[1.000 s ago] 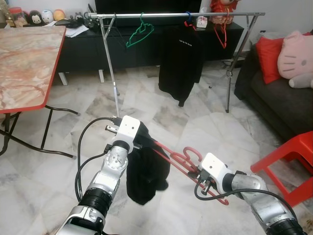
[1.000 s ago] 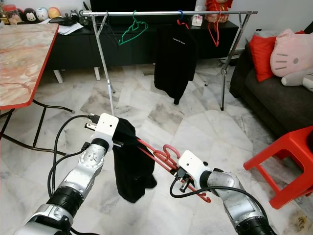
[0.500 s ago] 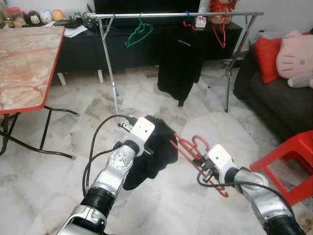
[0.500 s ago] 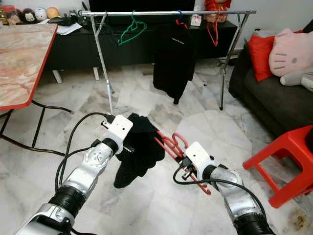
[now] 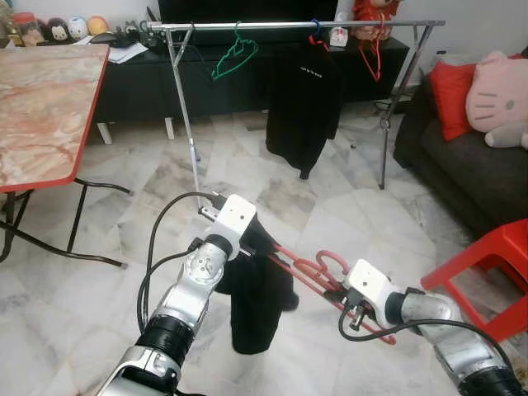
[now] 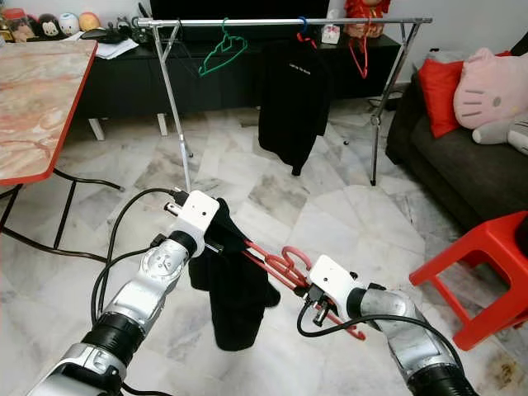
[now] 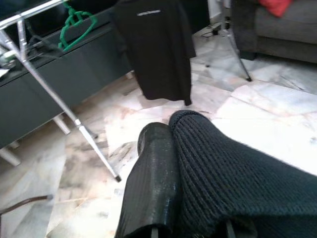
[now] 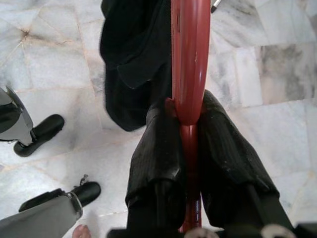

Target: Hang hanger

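Two arms hold one red hanger [image 5: 307, 272] low over the marble floor [image 5: 124, 239], in front of the clothes rack [image 5: 297, 25]. A black sweater [image 5: 257, 305] hangs from the left end of it. Half a second ago the sweater was bunched up and swung out to the side; now it hangs straight down. The left gripper [image 7: 171, 163] has stayed at about the same height and is pinched on the sweater's knit cloth at that end. The right gripper [image 8: 187, 148] still squeezes the hanger's red bar between its two black fingers [image 8: 158, 148], near the hook. The right arm sits about as high as before.

On the rack hang a green hanger [image 5: 234, 56], a black shirt [image 5: 304, 107] and another red hanger [image 5: 373, 59]. A marble-top table [image 5: 41, 107] stands on the left. A red stool [image 5: 487, 272] and a dark sofa [image 5: 462, 173] are on the right.
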Available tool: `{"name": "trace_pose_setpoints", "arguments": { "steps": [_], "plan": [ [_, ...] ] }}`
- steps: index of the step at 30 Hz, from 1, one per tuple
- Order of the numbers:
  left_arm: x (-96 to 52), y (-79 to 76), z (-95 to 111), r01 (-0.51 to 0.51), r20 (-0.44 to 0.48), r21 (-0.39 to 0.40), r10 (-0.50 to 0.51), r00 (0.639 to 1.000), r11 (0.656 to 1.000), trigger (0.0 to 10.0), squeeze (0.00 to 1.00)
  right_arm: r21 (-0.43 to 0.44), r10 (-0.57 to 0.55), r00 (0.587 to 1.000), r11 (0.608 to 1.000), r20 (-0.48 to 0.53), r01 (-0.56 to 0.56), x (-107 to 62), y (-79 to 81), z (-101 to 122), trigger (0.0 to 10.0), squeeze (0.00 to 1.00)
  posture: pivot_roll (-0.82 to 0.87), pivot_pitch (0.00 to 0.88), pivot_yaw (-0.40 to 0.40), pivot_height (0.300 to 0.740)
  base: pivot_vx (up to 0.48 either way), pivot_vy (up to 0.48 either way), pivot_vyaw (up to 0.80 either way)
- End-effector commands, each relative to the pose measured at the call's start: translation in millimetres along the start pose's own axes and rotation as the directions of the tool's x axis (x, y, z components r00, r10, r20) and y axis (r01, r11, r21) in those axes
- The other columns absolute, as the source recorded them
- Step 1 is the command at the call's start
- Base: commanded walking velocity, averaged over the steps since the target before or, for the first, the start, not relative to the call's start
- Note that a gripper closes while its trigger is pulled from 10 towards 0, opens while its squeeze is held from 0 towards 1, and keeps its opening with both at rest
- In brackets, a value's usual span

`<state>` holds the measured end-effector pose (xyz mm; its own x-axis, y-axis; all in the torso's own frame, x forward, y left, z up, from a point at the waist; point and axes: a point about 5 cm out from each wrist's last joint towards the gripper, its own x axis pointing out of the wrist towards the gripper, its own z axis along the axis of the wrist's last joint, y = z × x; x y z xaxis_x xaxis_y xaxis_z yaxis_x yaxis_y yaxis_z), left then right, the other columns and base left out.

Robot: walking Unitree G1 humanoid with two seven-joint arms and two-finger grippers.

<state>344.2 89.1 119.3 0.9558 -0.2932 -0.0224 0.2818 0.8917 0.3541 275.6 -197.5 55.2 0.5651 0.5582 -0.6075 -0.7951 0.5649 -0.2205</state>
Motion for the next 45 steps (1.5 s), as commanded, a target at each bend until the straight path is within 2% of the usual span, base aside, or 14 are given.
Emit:
{"name": "trace_pose_setpoints", "arguments": {
  "steps": [1, 5, 8, 14, 18, 21, 25, 28, 32, 35, 36, 38, 42, 45],
  "plan": [
    [5.5, 18.4, 17.2, -0.113, 0.059, -0.025, 0.114, 0.992, 0.993, 10.0, 0.0, -0.035, 0.054, 0.994, 0.998, -0.091, -0.058, -4.7, 5.4, -12.3, 0.0, 0.0, -0.15, 0.032, -0.067, 0.74, 0.0, 0.0, 0.0],
    [5.2, 24.9, 6.1, -0.159, -0.01, -0.021, 0.159, 0.987, 0.987, 10.0, 0.0, -0.08, 0.188, 0.973, 0.977, -0.137, -0.2, -15.0, 17.3, -16.2, 0.0, 0.0, -0.15, 0.029, -0.064, 0.74, 0.0, 0.0, 0.0],
    [4.9, 24.8, 3.4, -0.156, -0.028, -0.018, 0.155, 0.987, 0.988, 10.0, 0.0, -0.079, 0.191, 0.97, 0.976, -0.148, -0.204, -16.7, 17.2, -17.0, 0.0, 0.0, -0.15, 0.03, -0.064, 0.74, 0.0, 0.0, 0.0],
    [0.8, 16.8, -20.6, -0.085, -0.154, 0.026, 0.088, 0.984, 0.996, 10.0, 0.0, -0.114, 0.239, 0.953, 0.958, -0.187, -0.263, -30.8, 15.7, -10.9, 0.0, 0.0, -0.15, 0.027, -0.06, 0.74, 0.0, 0.0, 0.0],
    [-0.1, 19.5, -32.8, -0.05, -0.228, 0.033, 0.057, 0.972, 0.998, 10.0, 0.0, -0.155, 0.225, 0.947, 0.952, -0.229, -0.264, -34.1, 11.0, -8.0, 0.0, 0.0, -0.15, 0.043, -0.055, 0.74, 0.0, 0.0, 0.0],
    [-3.5, 17.9, -40.6, 0.032, -0.276, 0.032, -0.022, 0.961, 0.999, 10.0, 0.0, -0.139, 0.238, 0.945, 0.952, -0.223, -0.272, -37.2, 12.7, -7.2, 0.0, 0.0, -0.15, 0.065, -0.057, 0.74, 0.0, 0.0, 0.0],
    [-13.1, 14.8, -59.0, 0.136, -0.375, 0.015, -0.12, 0.919, 0.991, 10.0, 0.0, -0.138, 0.264, 0.931, 0.943, -0.253, -0.304, -40.6, 17.9, -12.0, 0.0, 0.0, -0.15, 0.067, -0.049, 0.74, 0.0, 0.0, 0.0],
    [-24.9, 12.2, -76.4, 0.272, -0.467, 0.031, -0.227, 0.855, 0.962, 10.0, 0.0, -0.15, 0.249, 0.921, 0.941, -0.3, -0.303, -41.8, 17.2, -15.4, 0.0, 0.0, -0.15, 0.076, -0.045, 0.74, 0.0, 0.0, 0.0],
    [-30.3, 10.6, -82.1, 0.32, -0.5, 0.004, -0.275, 0.821, 0.947, 10.0, 0.0, -0.159, 0.224, 0.913, 0.944, -0.34, -0.29, -42.0, 14.9, -20.0, 0.0, 0.0, -0.15, 0.074, -0.044, 0.74, 0.0, 0.0, 0.0],
    [-34.1, 11.1, -86.3, 0.334, -0.531, -0.007, -0.286, 0.797, 0.943, 10.0, 0.0, -0.153, 0.196, 0.91, 0.952, -0.366, -0.267, -42.4, 11.8, -23.6, 0.0, 0.0, -0.15, 0.074, -0.045, 0.74, 0.0, 0.0, 0.0],
    [-38.0, 10.2, -90.5, 0.376, -0.559, 0.015, -0.305, 0.772, 0.926, 10.0, 0.0, -0.161, 0.185, 0.905, 0.951, -0.383, -0.262, -42.6, 10.6, -25.4, 0.0, 0.0, -0.15, 0.073, -0.045, 0.74, 0.0, 0.0, 0.0],
    [-41.2, 11.5, -93.9, 0.396, -0.581, 0.032, -0.305, 0.755, 0.918, 10.0, 0.0, -0.165, 0.163, 0.909, 0.956, -0.384, -0.241, -42.6, 8.1, -24.5, 0.0, 0.0, -0.15, 0.069, -0.044, 0.74, 0.0, 0.0, 0.0],
    [-44.3, 13.5, -96.8, 0.422, -0.6, 0.047, -0.312, 0.736, 0.906, 10.0, 0.0, -0.171, 0.135, 0.91, 0.961, -0.391, -0.216, -42.4, 4.4, -25.0, 0.0, 0.0, -0.15, 0.067, -0.045, 0.74, 0.0, 0.0, 0.0],
    [-46.7, 21.5, -102.0, 0.404, -0.629, 0.103, -0.255, 0.734, 0.909, 10.0, 0.0, -0.175, 0.127, 0.91, 0.962, -0.396, -0.21, -42.4, 3.6, -26.1, 0.0, 0.0, -0.15, 0.062, -0.045, 0.74, 0.0, 0.0, 0.0]
  ]
}}
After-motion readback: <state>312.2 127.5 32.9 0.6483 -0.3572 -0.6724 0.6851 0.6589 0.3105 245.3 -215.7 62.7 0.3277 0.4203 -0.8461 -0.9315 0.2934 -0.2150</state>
